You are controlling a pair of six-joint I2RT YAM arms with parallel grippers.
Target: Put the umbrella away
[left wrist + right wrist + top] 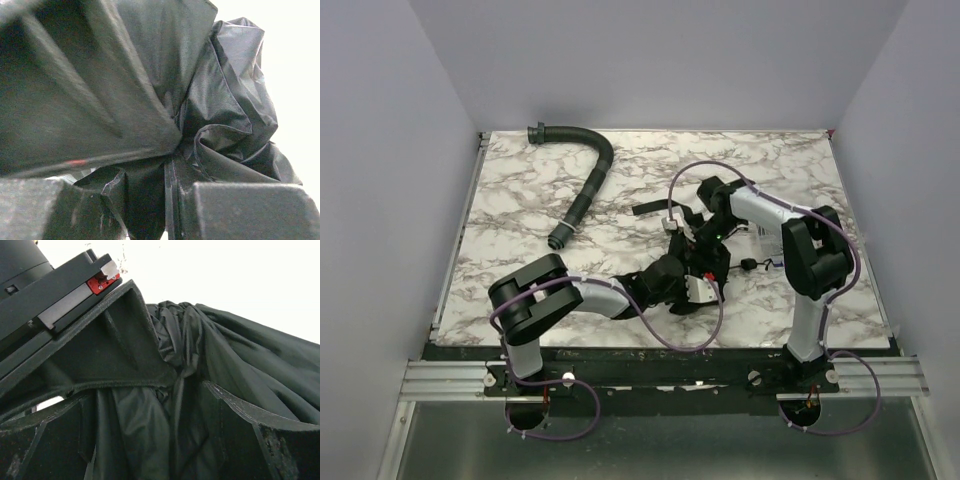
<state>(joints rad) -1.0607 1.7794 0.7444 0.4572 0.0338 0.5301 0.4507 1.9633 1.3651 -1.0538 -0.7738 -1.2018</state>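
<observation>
Left tool (160, 205) pinches fabric of the one umbrella (225, 100), right tool (150, 410) gapes wide around it (one hose (590, 185) well apart).

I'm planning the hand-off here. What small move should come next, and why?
Probably draw the right gripper back off the umbrella: its fingers stand wide around loose fabric, while the left gripper pinches the bunched cloth.

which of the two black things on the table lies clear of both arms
The ribbed curved hose, far left; the umbrella is bunched between left fingers and right fingers.
</observation>
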